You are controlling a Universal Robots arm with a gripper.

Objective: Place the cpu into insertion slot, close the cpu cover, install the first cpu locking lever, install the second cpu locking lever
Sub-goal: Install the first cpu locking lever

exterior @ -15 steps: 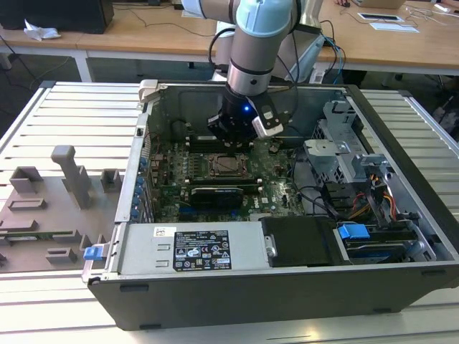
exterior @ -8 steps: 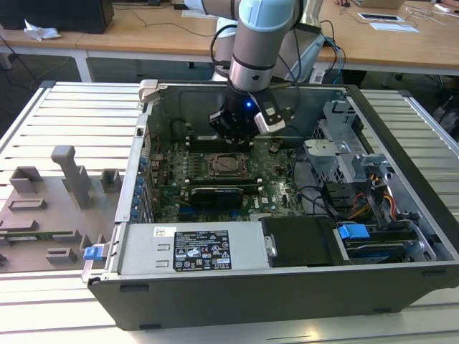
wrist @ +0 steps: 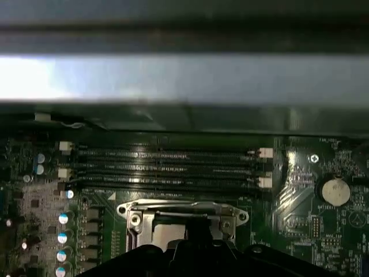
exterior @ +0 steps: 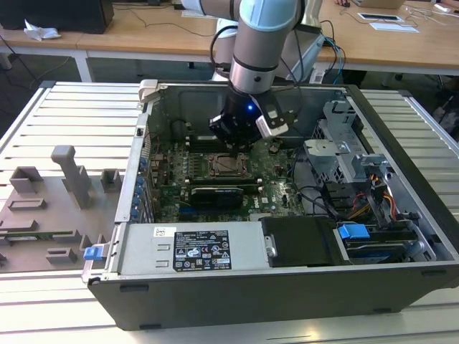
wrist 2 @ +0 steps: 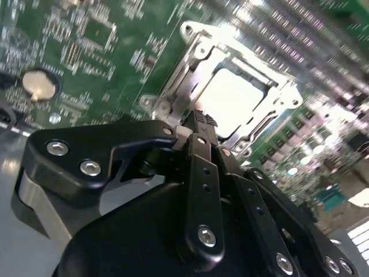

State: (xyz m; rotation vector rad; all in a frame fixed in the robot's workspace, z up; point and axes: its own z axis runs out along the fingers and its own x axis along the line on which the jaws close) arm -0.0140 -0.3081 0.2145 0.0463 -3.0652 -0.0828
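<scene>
Silver cpu (wrist 2: pixel 233 98) seated in insertion slot (wrist 2: pixel 190 63), cpu cover (wrist 2: pixel 259 78) down, closed empty claw (wrist 2: pixel 202 118) above.

cpu (wrist 2: pixel 233 98): pale silver | cpu cover (wrist 2: pixel 199 60): silver | circuit board (wrist 2: pixel 92 46): green | fingers (wrist 2: pixel 202 173): black

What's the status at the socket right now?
End effector low at the edge of the insertion slot, fingers together, holding nothing. Cpu seated, cpu cover down around it. Nothing in the way.
</scene>
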